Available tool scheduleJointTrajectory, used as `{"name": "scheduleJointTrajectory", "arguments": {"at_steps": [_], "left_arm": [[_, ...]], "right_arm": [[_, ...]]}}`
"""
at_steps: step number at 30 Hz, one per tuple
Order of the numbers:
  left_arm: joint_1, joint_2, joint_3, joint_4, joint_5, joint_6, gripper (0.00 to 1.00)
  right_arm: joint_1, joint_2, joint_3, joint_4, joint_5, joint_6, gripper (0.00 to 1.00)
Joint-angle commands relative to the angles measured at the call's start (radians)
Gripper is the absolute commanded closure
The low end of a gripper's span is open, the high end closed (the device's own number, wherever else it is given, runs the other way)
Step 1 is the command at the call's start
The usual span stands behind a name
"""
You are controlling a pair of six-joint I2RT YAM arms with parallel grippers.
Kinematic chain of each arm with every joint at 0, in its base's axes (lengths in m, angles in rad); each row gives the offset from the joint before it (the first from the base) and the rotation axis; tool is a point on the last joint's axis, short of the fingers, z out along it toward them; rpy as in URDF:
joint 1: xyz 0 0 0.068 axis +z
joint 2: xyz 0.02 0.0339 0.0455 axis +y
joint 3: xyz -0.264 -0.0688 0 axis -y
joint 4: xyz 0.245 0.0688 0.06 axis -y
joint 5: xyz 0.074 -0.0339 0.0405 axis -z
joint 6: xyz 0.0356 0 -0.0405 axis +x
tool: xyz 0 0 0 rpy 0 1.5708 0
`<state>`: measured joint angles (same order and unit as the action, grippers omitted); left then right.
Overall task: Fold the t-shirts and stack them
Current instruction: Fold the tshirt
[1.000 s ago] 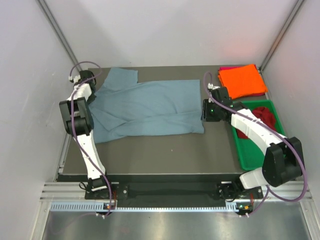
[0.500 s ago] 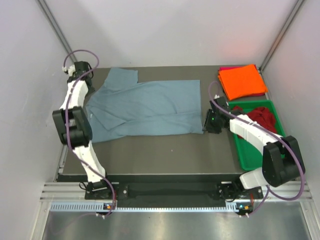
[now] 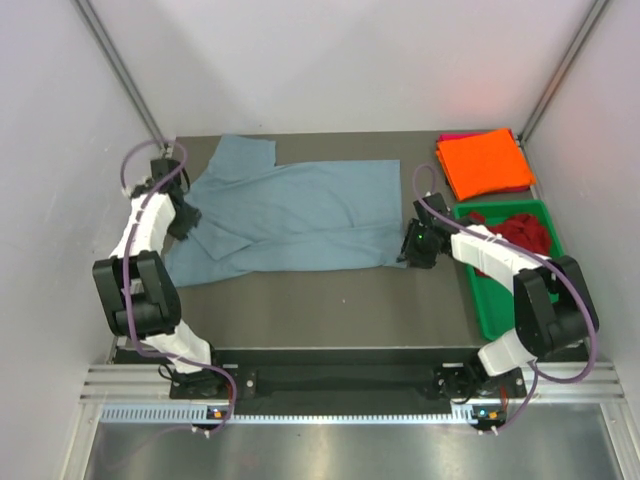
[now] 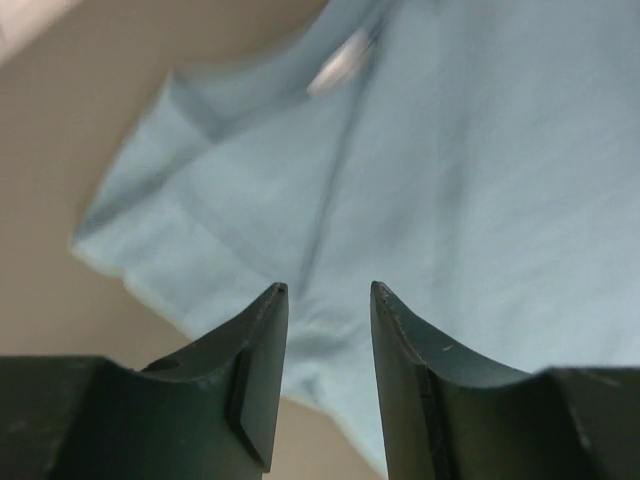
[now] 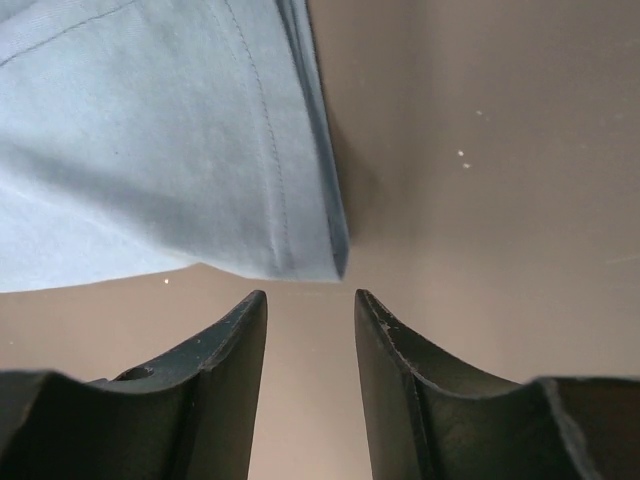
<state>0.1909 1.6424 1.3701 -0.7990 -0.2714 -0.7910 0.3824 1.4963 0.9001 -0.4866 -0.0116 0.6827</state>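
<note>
The dusty blue-grey t-shirt (image 3: 295,212) lies spread on the dark table, one sleeve at the back left. My left gripper (image 3: 188,220) is open over the shirt's left part; in the left wrist view the gripper (image 4: 325,290) hovers above the cloth (image 4: 460,150) near an edge fold. My right gripper (image 3: 411,250) is open and empty at the shirt's near right corner; in the right wrist view the gripper (image 5: 310,297) sits just short of the hemmed corner (image 5: 300,250). The folded orange shirt (image 3: 487,160) lies on the magenta-pink one (image 3: 455,136). The dark red shirt (image 3: 527,233) lies crumpled in the tray.
The green plastic tray (image 3: 502,318) stands at the right edge of the table, beside my right arm. White walls close in on the left, back and right. Bare table (image 3: 320,305) lies between the shirt and the near edge.
My left gripper has come from the table's back left corner toward the near side, onto the shirt's left part. My right gripper has shifted slightly nearer, to the shirt's near right corner.
</note>
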Motion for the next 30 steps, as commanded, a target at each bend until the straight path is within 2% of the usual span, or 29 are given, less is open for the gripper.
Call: {"name": "scheduleJointTrajectory", "arguments": {"at_steps": [1, 3, 9, 15, 19, 22, 24, 26, 30], "left_arm": [[-0.001, -0.052, -0.175, -0.037, 0.086, -0.114, 0.57], [-0.001, -0.082, -0.242, -0.025, 0.054, -0.154, 0.56], [-0.004, -0.095, -0.281, -0.052, -0.014, -0.197, 0.56], [-0.011, -0.107, -0.376, 0.018, -0.034, -0.215, 0.57], [-0.019, -0.092, -0.405, 0.053, -0.041, -0.209, 0.6], [-0.022, -0.089, -0.431, 0.081, -0.052, -0.215, 0.64], [-0.022, -0.085, -0.439, 0.099, -0.055, -0.208, 0.84], [-0.022, -0.078, -0.43, 0.095, -0.066, -0.2, 1.0], [-0.027, -0.059, -0.385, 0.052, -0.155, -0.171, 1.0]], "right_arm": [[0.013, 0.038, 0.054, 0.059, -0.025, 0.012, 0.59], [0.012, 0.057, 0.053, 0.054, -0.01, 0.008, 0.59], [0.016, 0.076, 0.01, 0.095, 0.004, 0.018, 0.59], [0.021, 0.114, 0.01, 0.118, 0.039, 0.005, 0.59], [0.023, 0.122, 0.007, 0.118, 0.051, -0.011, 0.64], [0.023, 0.105, -0.004, 0.117, 0.074, -0.021, 0.74], [0.023, 0.088, -0.01, 0.109, 0.093, -0.035, 0.87], [0.023, 0.078, -0.012, 0.099, 0.117, -0.052, 0.99], [0.023, 0.035, -0.018, 0.077, 0.142, -0.081, 1.0]]}}
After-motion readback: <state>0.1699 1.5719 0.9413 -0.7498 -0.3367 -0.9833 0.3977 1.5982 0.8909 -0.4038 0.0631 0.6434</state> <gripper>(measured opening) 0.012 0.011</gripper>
